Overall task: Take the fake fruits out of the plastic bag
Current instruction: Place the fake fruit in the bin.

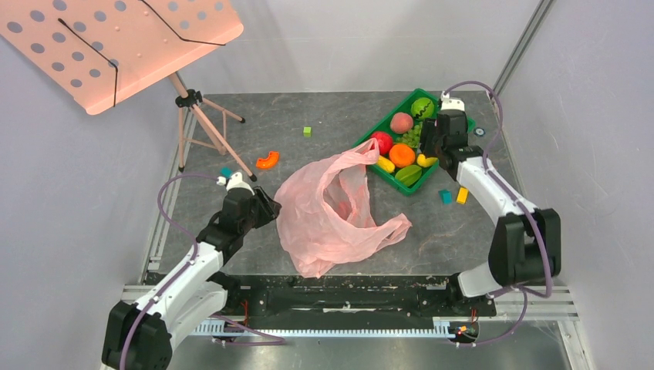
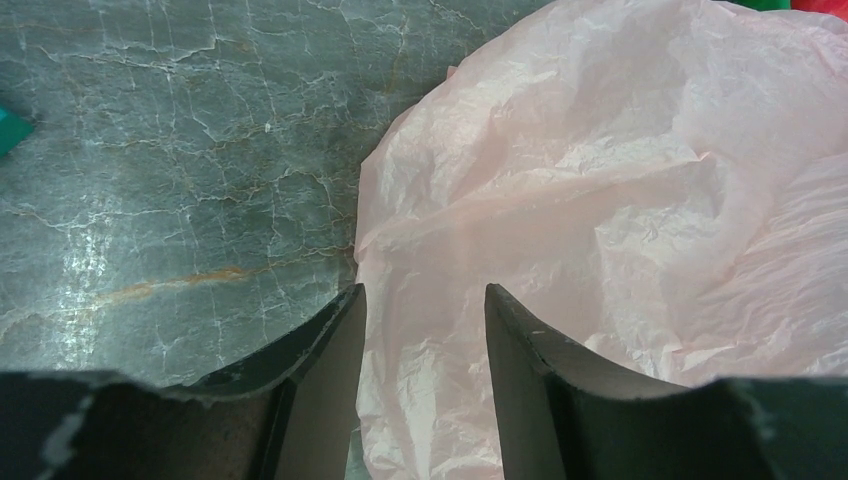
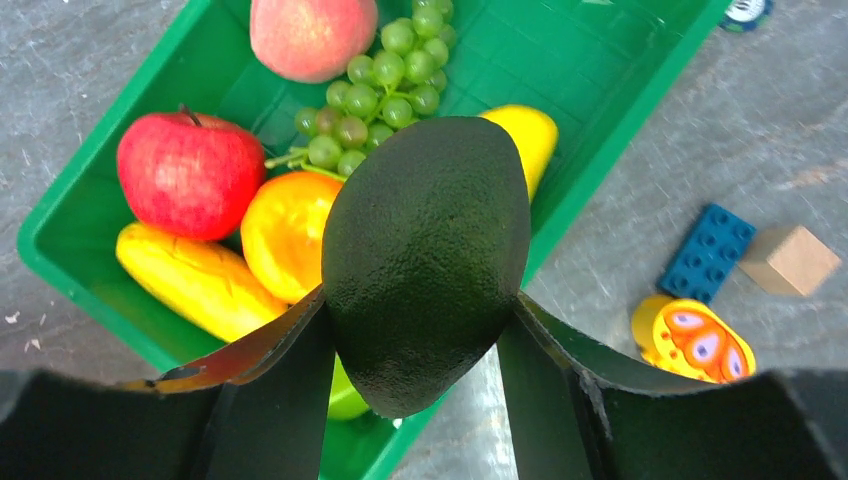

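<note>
no legible writing on anything; the small round disc [image 1: 480,132] by the tray's far corner is too small to read.

green tray [image 3: 600,60], far right of table, holds:
- red apple [image 3: 190,175] at the left end
- pink peach [image 3: 312,35] at the far side
- grape bunch [image 3: 375,95] between peach and orange fruit
- orange fruit [image 3: 285,235] mid tray, touching the apple
- long yellow fruit [image 3: 195,280] along the near wall
- second yellow fruit [image 3: 530,135], partly hidden behind the held one
- green ball [image 1: 422,108] with a dark line, far corner
- yellow-green piece [image 1: 409,176] at the near corner

right gripper [image 3: 420,300]: fingers clamped on the dark green oval fruit [image 3: 425,220], held upright over the near edge of the tray, above the other fruit.

plastic bag [image 1: 332,216]: pink, crumpled, lying flat mid table, one handle loop reaching to the tray's left corner. can't tell if anything is inside.

left gripper [image 2: 425,295]: fingers spread, nothing pinched, at the bag's left edge with bag film showing in the gap.

loose on table right of the tray: blue brick [image 3: 708,252], wooden cube [image 3: 790,260], yellow toy [image 3: 692,340]. left of the bag: orange curved piece [image 1: 267,159], small green cube [image 1: 307,131]. pink perforated stand panel [image 1: 116,38] far left.
</note>
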Action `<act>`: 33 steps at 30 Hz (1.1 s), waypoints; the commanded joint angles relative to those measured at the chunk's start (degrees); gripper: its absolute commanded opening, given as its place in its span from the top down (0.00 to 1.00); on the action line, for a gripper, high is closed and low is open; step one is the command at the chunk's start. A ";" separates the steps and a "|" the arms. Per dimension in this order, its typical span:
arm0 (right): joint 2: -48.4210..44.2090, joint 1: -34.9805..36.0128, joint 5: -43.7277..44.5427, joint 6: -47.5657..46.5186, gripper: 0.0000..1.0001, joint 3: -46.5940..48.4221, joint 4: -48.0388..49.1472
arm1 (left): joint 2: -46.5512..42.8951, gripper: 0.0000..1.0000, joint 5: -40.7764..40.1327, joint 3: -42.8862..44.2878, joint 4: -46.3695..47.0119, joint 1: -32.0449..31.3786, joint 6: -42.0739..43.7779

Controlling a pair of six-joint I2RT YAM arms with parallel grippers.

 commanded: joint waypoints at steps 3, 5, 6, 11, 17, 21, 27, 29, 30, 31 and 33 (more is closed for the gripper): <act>9.36 -2.08 -8.23 -0.71 0.61 10.01 3.12 | -2.30 0.44 0.70 0.72 -1.02 0.32 -1.12; 12.39 -2.29 -7.89 -0.56 0.61 12.51 2.70 | -2.81 0.44 0.77 0.60 -1.60 0.33 -1.18; 13.96 -2.54 -7.54 -0.48 0.61 13.96 2.44 | -3.05 0.44 0.78 0.58 -1.95 0.30 -1.16; 21.55 -4.23 -7.31 -0.29 0.62 21.53 0.18 | -4.91 0.44 0.84 0.59 -3.75 0.29 -0.88; 28.02 -6.78 -5.35 -0.78 0.62 28.10 -2.27 | -6.41 0.43 0.40 0.63 -4.98 0.28 -0.41; 31.45 -8.62 -6.08 0.02 0.62 30.39 -2.74 | -6.40 0.43 0.56 0.62 -5.08 0.28 -0.42; 36.74 -10.83 -7.96 1.29 0.57 33.74 -2.99 | -6.44 0.42 0.15 0.72 -5.41 0.28 -0.07; 38.52 -11.16 -9.07 1.51 0.55 35.09 -3.24 | -6.43 0.42 -0.10 0.77 -5.59 0.32 -0.10; 39.44 -11.29 -9.54 1.57 0.54 35.82 -3.42 | -6.43 0.42 -0.14 0.71 -5.68 0.29 -0.16; 40.31 -11.38 -9.89 1.70 0.53 36.34 -3.65 | -6.53 0.42 -0.12 0.71 -5.71 0.33 -0.25; 41.28 -11.47 -10.39 1.68 0.51 37.03 -3.67 | -6.77 0.42 -0.20 0.57 -5.77 0.28 -0.33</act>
